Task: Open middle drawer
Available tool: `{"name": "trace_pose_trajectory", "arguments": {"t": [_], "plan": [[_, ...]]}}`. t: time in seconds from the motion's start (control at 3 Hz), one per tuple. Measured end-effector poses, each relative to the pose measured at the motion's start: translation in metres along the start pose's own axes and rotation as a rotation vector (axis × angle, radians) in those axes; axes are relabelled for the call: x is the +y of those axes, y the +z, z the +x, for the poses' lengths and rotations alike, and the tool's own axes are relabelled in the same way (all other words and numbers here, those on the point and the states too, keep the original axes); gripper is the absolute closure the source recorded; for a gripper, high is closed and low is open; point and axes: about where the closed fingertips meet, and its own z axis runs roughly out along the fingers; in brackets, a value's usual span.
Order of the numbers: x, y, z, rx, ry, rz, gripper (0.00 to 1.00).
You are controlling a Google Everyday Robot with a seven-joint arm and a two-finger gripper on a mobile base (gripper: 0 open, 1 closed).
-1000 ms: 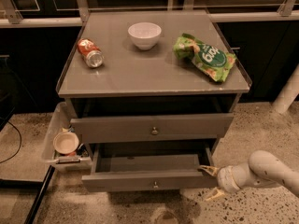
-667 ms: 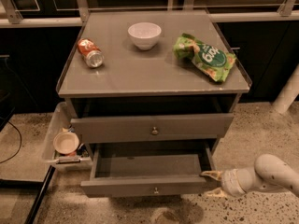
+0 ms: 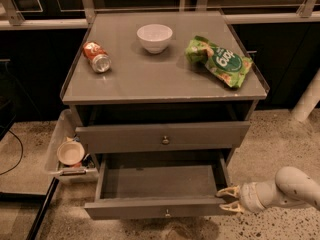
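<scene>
The middle drawer [image 3: 160, 181] is a grey metal drawer with a flat front and a small round knob [image 3: 167, 214]. It stands pulled out, and its shallow grey tray shows with nothing in it. My gripper [image 3: 226, 199] is at the right front corner of this drawer, coming in from the right on a white arm [image 3: 290, 186]. Its yellowish fingers [image 3: 225, 190] are spread apart, one on each side of the drawer front's right end. The drawer above [image 3: 162, 136] sits nearly closed, with a round knob. No lower drawer front shows.
On the cabinet top [image 3: 150, 79] lie a tipped orange soda can [image 3: 97, 57], a white bowl [image 3: 154, 37] and a green chip bag [image 3: 220, 60]. A clear bin [image 3: 59, 144] with a small bowl [image 3: 70, 152] hangs at the cabinet's left. A white post [image 3: 307, 101] stands at the right.
The middle drawer has slid further out toward the camera. My gripper has moved with its right front corner, toward the front.
</scene>
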Motion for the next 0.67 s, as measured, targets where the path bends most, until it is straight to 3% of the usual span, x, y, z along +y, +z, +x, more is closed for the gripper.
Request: {"name": "trace_pose_trajectory", "arguments": {"t": [0.67], "plan": [[0.0000, 0.0001, 0.0000, 0.000, 0.000, 0.000, 0.36]]}}
